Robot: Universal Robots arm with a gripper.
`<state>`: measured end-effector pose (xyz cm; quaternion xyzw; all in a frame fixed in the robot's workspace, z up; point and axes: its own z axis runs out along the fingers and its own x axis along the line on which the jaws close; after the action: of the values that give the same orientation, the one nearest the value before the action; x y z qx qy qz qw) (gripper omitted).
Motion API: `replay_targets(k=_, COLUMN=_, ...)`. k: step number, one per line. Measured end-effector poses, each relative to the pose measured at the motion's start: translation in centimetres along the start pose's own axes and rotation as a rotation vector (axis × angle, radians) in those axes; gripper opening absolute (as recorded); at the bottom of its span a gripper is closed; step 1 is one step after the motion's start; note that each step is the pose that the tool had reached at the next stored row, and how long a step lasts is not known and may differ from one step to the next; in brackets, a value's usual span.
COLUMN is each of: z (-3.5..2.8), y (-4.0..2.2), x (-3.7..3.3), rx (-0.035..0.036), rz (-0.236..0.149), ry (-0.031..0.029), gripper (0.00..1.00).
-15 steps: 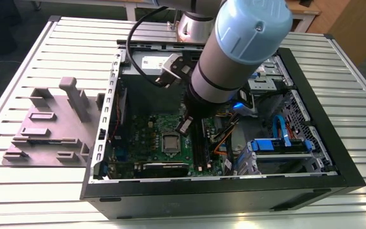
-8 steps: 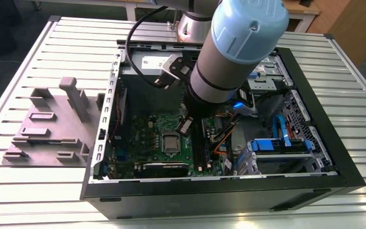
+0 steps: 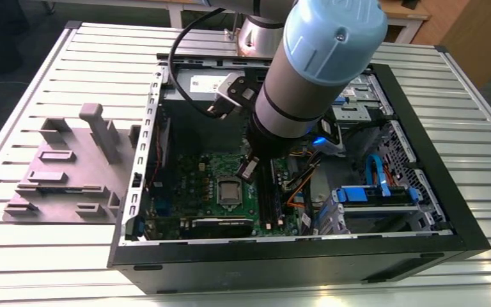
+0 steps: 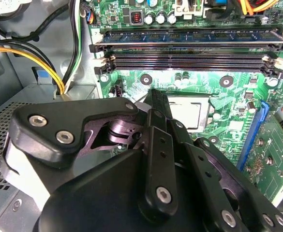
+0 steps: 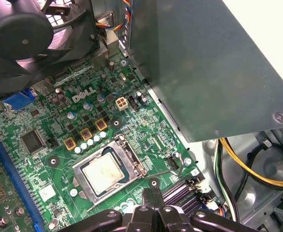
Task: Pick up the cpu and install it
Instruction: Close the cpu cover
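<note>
Black linkage plates of the end effector (image 4: 156, 104) crowd the foreground of the second wrist view, and its two slim fingers (image 5: 153, 191) appear pressed together, with nothing between them, in the first wrist view. They hang just above the green motherboard (image 5: 146, 123), near the socket.

One cpu (image 5: 102, 172) lies seated in the one socket (image 5: 131, 157), its silvery top facing up inside the metal frame. In the second wrist view the cpu (image 4: 192, 112) is half covered by the end effector, so just one corner region of it can be made out. In the exterior view the cpu (image 3: 229, 190) is a small pale square low on the motherboard (image 3: 199, 185), beside the dark tip of the end effector (image 3: 247, 171).

Four long memory slots (image 4: 189, 48) run side by side past the socket; whether any hold modules is hard to tell. One round black fan (image 5: 20, 29) is cut off at the frame edge, and one large grey metal box (image 5: 204, 63) hides the board behind it. Yellow and black cables (image 5: 247, 166) curve beneath that box.

Farther out, one open computer case (image 3: 433, 192) sits on the slatted table (image 3: 75, 70), with one grey fixture block (image 3: 71, 166) toward the exterior view's left. One thick pale-blue arm (image 3: 322, 57) reaches down into the case, covering much of the interior behind it.
</note>
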<state>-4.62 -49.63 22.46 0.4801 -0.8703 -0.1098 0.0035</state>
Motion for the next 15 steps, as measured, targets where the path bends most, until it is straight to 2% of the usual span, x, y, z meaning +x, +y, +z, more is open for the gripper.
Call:
replay_targets(k=3, z=-0.01, y=0.00, x=0.00, rx=0.0010, rz=0.001, ry=0.0013, gripper=0.10)
replay_targets(k=6, z=0.00, y=0.00, x=0.00, rx=0.0093, rz=0.008, ry=0.0119, gripper=0.10)
replay_targets(k=7, z=0.00, y=0.00, x=0.00, rx=0.0099, rz=0.009, ry=0.0128, gripper=0.10)
replay_targets(k=15, z=-0.26, y=0.06, x=-0.02, rx=0.0101, rz=0.010, ry=0.0127, gripper=0.10)
